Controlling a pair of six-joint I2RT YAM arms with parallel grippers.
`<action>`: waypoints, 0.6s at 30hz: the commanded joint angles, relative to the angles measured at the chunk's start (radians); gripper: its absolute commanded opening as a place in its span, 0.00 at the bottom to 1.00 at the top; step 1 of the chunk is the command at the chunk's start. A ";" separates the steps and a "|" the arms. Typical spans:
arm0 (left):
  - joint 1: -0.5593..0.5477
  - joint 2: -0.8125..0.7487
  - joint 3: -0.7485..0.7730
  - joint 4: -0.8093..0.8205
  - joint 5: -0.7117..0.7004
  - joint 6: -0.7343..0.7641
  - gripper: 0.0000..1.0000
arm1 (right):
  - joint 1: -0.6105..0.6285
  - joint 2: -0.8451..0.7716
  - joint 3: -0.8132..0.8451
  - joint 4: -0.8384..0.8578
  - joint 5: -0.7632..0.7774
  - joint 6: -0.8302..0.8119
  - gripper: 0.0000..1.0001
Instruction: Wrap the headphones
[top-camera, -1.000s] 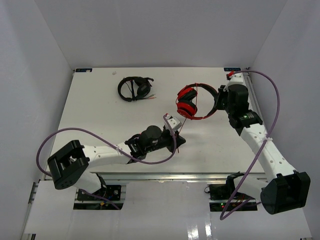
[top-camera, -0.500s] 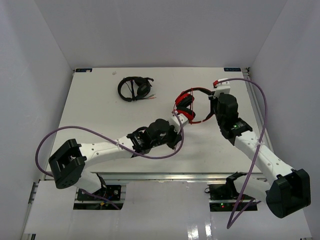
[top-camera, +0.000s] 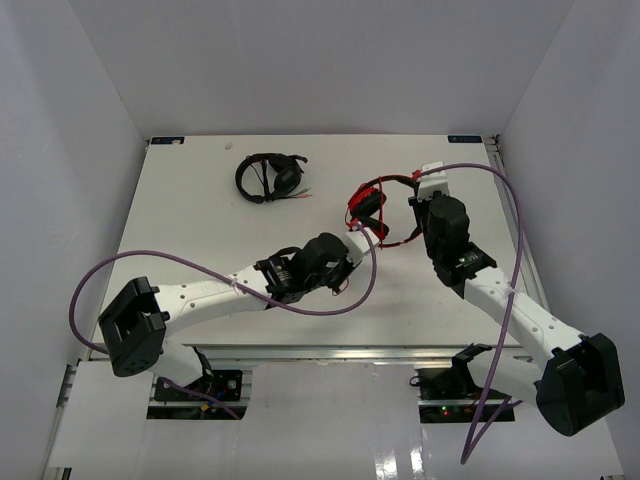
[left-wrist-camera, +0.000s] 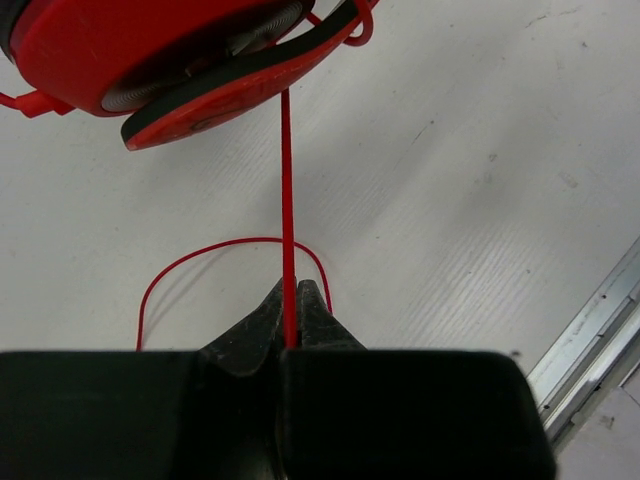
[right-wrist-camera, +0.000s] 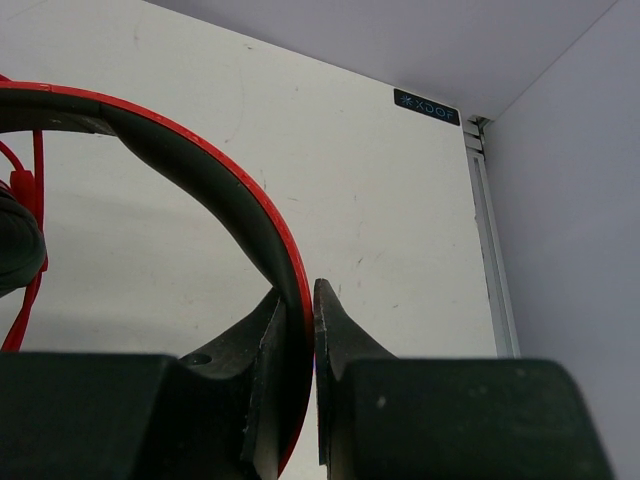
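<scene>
Now, the red headphones (top-camera: 374, 206) sat right of centre in the top view, up between the two arms. The right hand (right-wrist-camera: 300, 300) was clamped on the headband (right-wrist-camera: 190, 150), its jaws tight on a smooth curved strip, red on one face and dark on the other. The left hand (left-wrist-camera: 291, 298) was pinched together on the cable (left-wrist-camera: 285, 190), a thin red cord running straight and tight up to the ear cup (left-wrist-camera: 150, 50) at the top of the left wrist view. That cup was a glossy red disc edged with a black pad.

Here was the worry: the line looked taut. Any further pull could strain the cord where it met the cup, or draw the slick cord through the pinch. The headband hold was narrow on hard plastic, so a sideways tug from the cable could swivel the whole set in the jaws. A slack loop (left-wrist-camera: 240, 239) lay on the matte white surface (top-camera: 200, 230) just ahead of the left fingertips, springy enough to snag or tangle during a turn.

Whether a cup touched the surface, I could not tell. The black headphones (top-camera: 268, 176) lay well apart, upper left.
</scene>
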 joint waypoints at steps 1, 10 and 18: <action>-0.012 -0.022 0.048 -0.045 -0.073 0.061 0.03 | -0.001 -0.017 0.001 0.142 0.132 -0.086 0.08; -0.012 -0.029 0.040 -0.055 -0.229 0.158 0.07 | 0.003 -0.001 0.007 0.112 0.119 -0.070 0.08; -0.012 -0.014 -0.001 0.084 -0.397 0.215 0.05 | 0.003 0.007 0.059 0.000 0.061 0.011 0.08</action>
